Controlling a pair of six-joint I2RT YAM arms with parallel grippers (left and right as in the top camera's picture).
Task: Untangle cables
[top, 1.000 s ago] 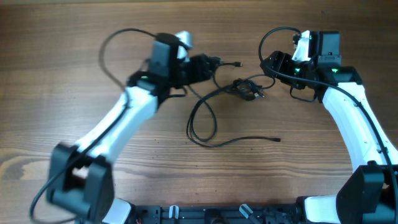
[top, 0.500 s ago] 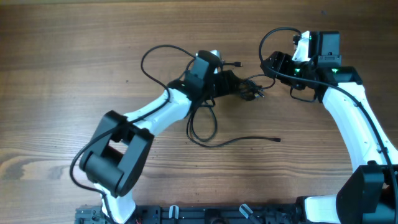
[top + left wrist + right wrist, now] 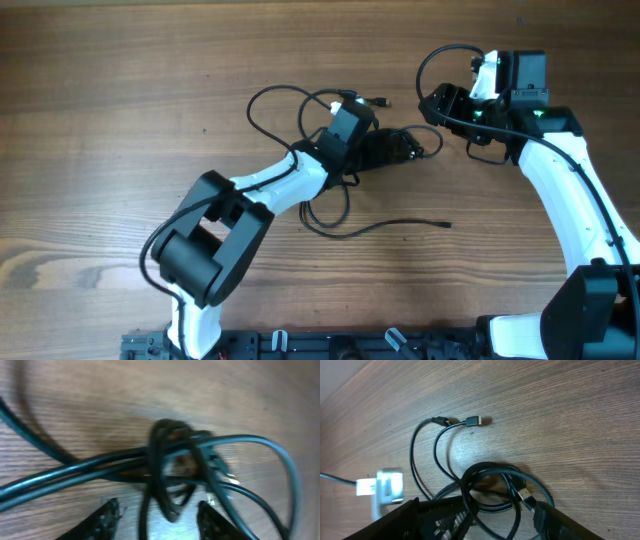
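Observation:
The cables (image 3: pixel 327 214) are thin black cords; they form a knotted coil (image 3: pixel 408 146) mid-table, a loose loop below it, and a free end (image 3: pixel 445 224). A small plug (image 3: pixel 381 102) lies behind the knot. My left gripper (image 3: pixel 398 147) is down on the knot. In the left wrist view the knot (image 3: pixel 172 457) sits just ahead and one loop hangs between the parted fingertips (image 3: pixel 107 519), unclamped. My right gripper (image 3: pixel 438 104) hovers open just right of the knot. The coil (image 3: pixel 495 487) lies between its fingers (image 3: pixel 555 520) in the right wrist view, untouched.
A thicker black wire (image 3: pixel 275 100) from my left arm loops over the wood behind it. My right arm's own wire (image 3: pixel 432 60) arcs at the back right. Two small plug ends (image 3: pixel 475 421) lie on bare wood beyond the coil.
My left arm has swung right across the table and reached the knot, its jaws narrowing around a loop. The right arm has stayed still.

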